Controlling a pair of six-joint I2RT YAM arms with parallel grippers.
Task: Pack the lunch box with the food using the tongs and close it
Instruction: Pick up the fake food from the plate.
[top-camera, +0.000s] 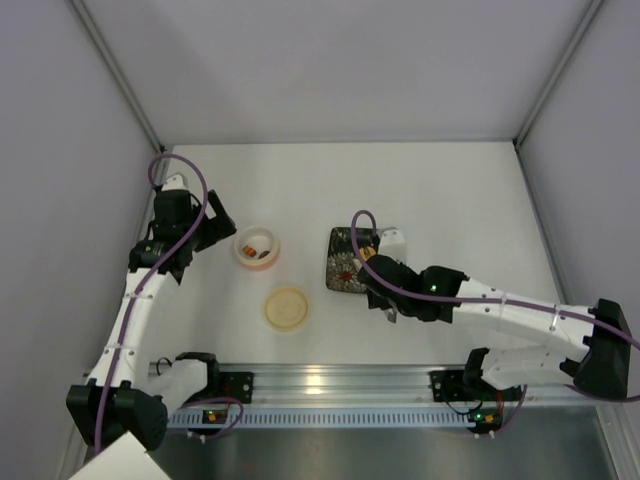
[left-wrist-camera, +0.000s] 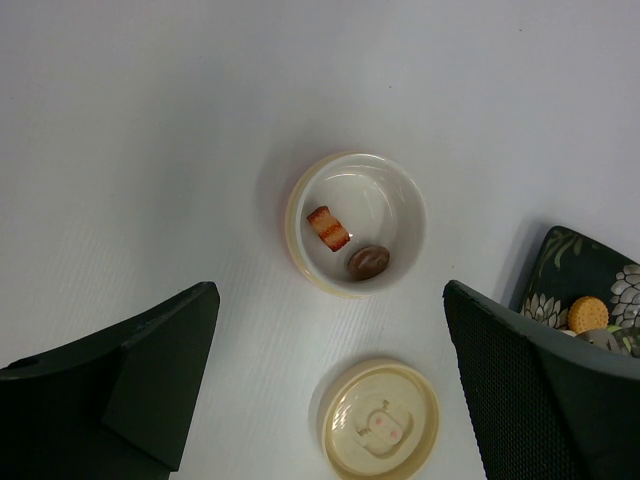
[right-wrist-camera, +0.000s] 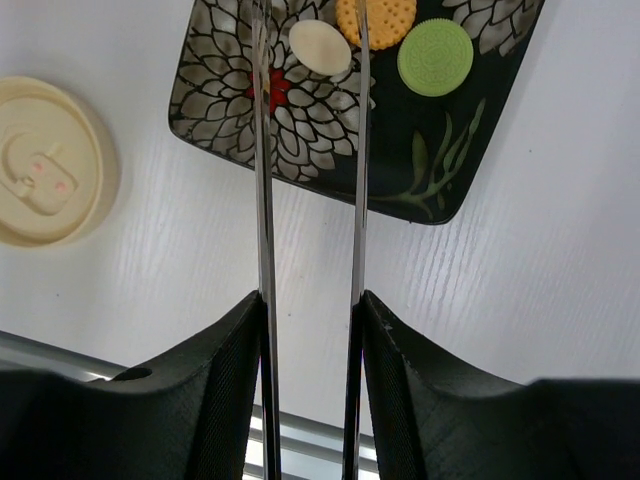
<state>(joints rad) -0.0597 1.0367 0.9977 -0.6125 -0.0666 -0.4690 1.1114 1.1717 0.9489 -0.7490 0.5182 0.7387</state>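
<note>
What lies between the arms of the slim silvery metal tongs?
The pale cream oval food piece, lying on the black floral plate, in the right wrist view.

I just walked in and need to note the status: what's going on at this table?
The right gripper is clamped on the tongs, whose arms reach over the black floral plate, straddling a cream oval piece beside an orange cracker and a green round. The lunch box already holds a striped red piece and a brown piece. Its lid lies on the table nearby. The left gripper hovers open beside the lunch box, holding nothing.
</note>
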